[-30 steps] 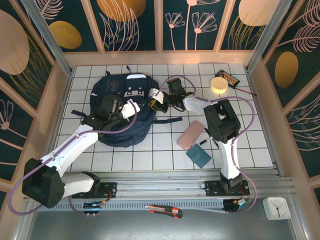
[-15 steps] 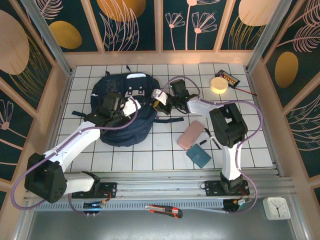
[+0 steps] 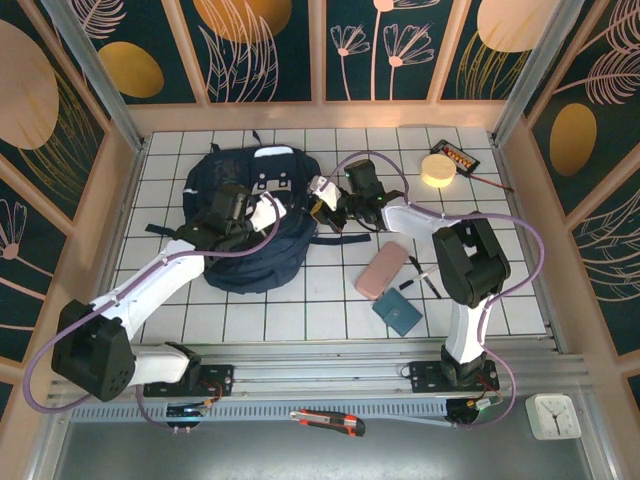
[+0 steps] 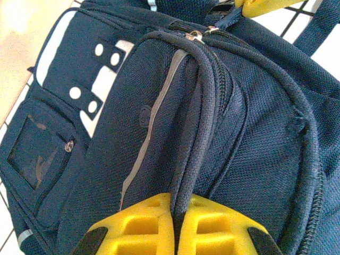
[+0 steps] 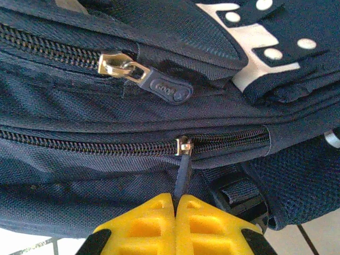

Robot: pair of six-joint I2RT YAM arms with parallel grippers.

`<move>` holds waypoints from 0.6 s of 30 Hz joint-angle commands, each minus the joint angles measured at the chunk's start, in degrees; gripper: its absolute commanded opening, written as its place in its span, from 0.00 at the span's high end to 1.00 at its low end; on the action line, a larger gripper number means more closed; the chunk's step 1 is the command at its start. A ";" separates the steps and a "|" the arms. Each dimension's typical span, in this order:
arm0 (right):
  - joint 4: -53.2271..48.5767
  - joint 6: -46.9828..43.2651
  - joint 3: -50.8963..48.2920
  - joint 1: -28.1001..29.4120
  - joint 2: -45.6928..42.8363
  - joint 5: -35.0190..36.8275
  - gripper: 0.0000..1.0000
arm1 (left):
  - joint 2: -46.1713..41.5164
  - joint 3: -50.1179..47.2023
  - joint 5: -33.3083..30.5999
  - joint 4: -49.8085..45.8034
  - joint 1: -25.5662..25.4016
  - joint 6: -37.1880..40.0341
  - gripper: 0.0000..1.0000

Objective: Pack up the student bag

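The student bag [image 3: 255, 265] lies far left on the bench [image 3: 500, 250]. The left claw [image 4: 174, 212] is clamped on its piped seam, and the right claw [image 5: 174, 210] on a zip pull [image 5: 183, 170]. A pink case [image 3: 382, 270] and a flat teal item [image 3: 398, 312] lie to the right, apart from it. The lettering on the zip tab [image 5: 170, 90] is illegible.

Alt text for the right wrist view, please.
Yellow jaws, shut, pinch the pull of a zipper on the navy bag. Above it runs a second zipper with a brass slider and dark tab. A white patch shows top right.
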 commanded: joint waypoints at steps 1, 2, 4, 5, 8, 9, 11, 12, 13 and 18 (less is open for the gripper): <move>1.02 2.75 1.64 1.60 -0.08 -5.11 1.00 | -2.82 -0.09 0.02 4.95 -0.33 -0.99 1.00; 1.32 3.31 1.98 1.68 -0.04 -5.55 1.00 | -2.82 0.03 0.10 4.41 -0.40 -1.34 1.00; 3.50 5.61 1.09 1.87 -0.70 -6.11 1.00 | -3.00 0.27 0.22 3.98 -0.51 -1.61 1.00; 4.33 6.82 0.56 1.92 -1.15 -6.61 1.00 | -3.13 0.27 0.14 4.07 -0.59 -1.88 1.00; 4.12 9.59 -0.20 1.85 -2.02 -9.13 1.00 | -3.00 0.27 0.67 4.24 -1.15 -2.97 1.00; 3.88 10.44 -0.38 1.77 -2.33 -10.39 1.00 | -2.85 0.15 0.77 4.36 -1.49 -3.18 1.00; 3.67 12.90 -0.99 1.29 -3.10 -13.60 1.00 | -2.76 -0.43 0.02 4.92 -2.23 -3.38 1.00; 3.94 14.09 -1.46 1.06 -3.45 -15.19 1.00 | -2.82 -0.75 -0.24 5.24 -2.47 -3.38 1.00; 3.98 15.21 -1.80 0.82 -3.76 -16.77 1.00 | -2.95 -1.08 -0.39 5.76 -2.66 -3.57 1.00; -4.01 12.75 0.84 0.90 -2.86 -21.35 1.00 | -2.76 -1.13 -0.01 6.78 -3.18 -3.81 1.00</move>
